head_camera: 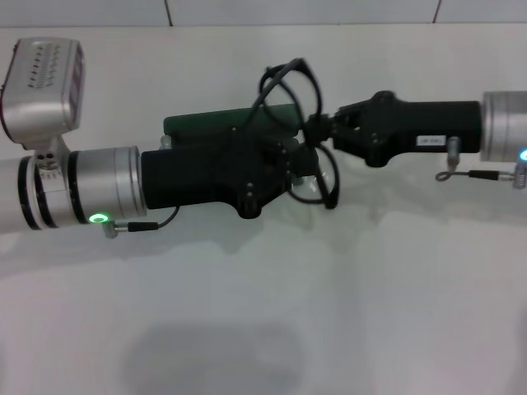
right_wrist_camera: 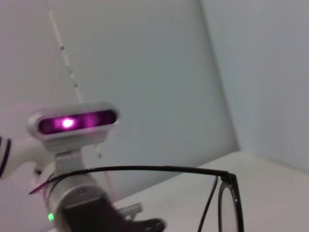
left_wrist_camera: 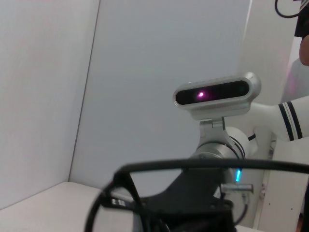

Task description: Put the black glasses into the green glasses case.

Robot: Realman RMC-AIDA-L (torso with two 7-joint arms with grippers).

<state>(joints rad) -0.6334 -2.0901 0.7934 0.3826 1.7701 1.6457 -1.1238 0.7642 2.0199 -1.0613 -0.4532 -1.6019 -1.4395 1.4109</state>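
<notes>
Head view: two arms reach in from opposite sides and meet over a white table [head_camera: 263, 313]. One pair of glasses [head_camera: 306, 132] hangs between them, above the table. The lenses face roughly toward the camera's near edge, and the frame's long axis runs near-to-far across the view. One temple arm loops up and back at the far side. One lens sits lower, beside the left gripper [head_camera: 292, 160]. The right gripper [head_camera: 319, 125] is clamped on the glasses at the frame's middle. One green case [head_camera: 226, 125] lies on the table with its long axis left-to-right. It is largely hidden under the left gripper; whether it is open cannot be told, and the left fingers are together.

Wrist views: each shows a temple arm of the glasses [left_wrist_camera: 193, 164] [right_wrist_camera: 145, 169] running across and the opposite arm's camera behind.
</notes>
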